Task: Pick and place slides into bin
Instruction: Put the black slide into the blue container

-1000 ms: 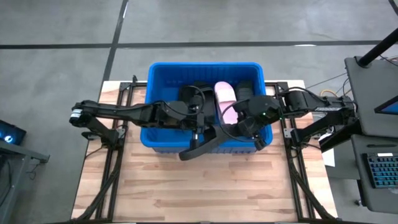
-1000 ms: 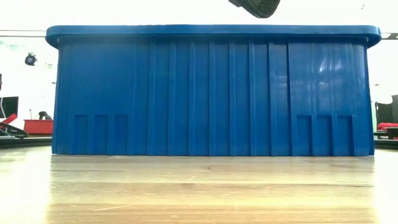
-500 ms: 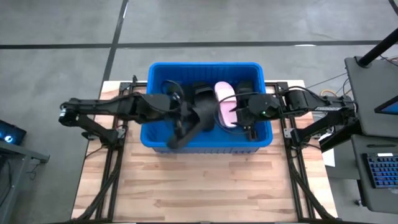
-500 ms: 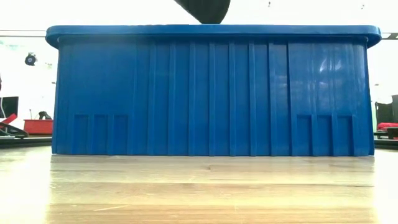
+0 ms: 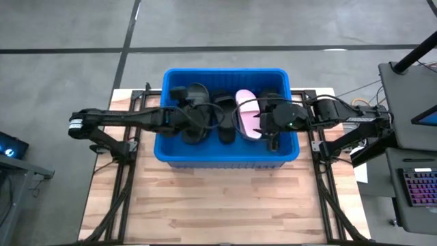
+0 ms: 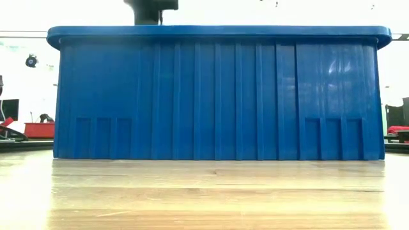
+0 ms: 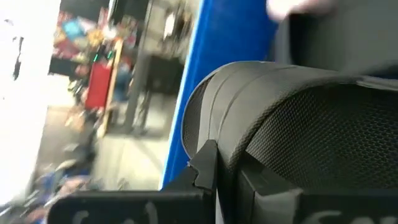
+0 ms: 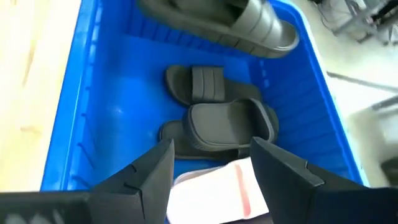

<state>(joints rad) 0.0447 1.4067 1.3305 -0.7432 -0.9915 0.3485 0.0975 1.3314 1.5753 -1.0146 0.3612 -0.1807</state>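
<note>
The blue bin (image 5: 225, 156) stands at the table's far middle. My left gripper (image 5: 181, 123) reaches into its left part, shut on a black slide (image 5: 195, 109), which also shows in the right wrist view (image 8: 249, 22). My right gripper (image 8: 211, 177) hangs open over the bin's right part, just above the pale pink slide (image 8: 214, 190) and touching nothing. At least three more black slides (image 8: 221, 124) (image 8: 199, 84) lie in the bin. In the low view only the bin's near wall (image 6: 217, 96) and a dark piece of the left arm (image 6: 150, 7) show. My left gripper pinches the black slide between its two fingers (image 7: 205, 168) at a curved ribbed edge (image 7: 214, 118); strap or sole, I cannot tell. It comes from the table's left, slanting down. The slide is clear of the bin's floor and runs near to far beside the left wall.
Bare wooden table top (image 5: 218, 205) stretches in front of the bin. A desk with a keyboard (image 5: 416, 191) stands off the table's right side. The bin's walls (image 8: 68, 112) close in both grippers.
The black slide hung between both grippers over the bin's near wall. My right gripper has come off it and turned in place. My left gripper has swung it toward the table's left and far edge, turning and sinking, so it now lies inside the bin's left part.
</note>
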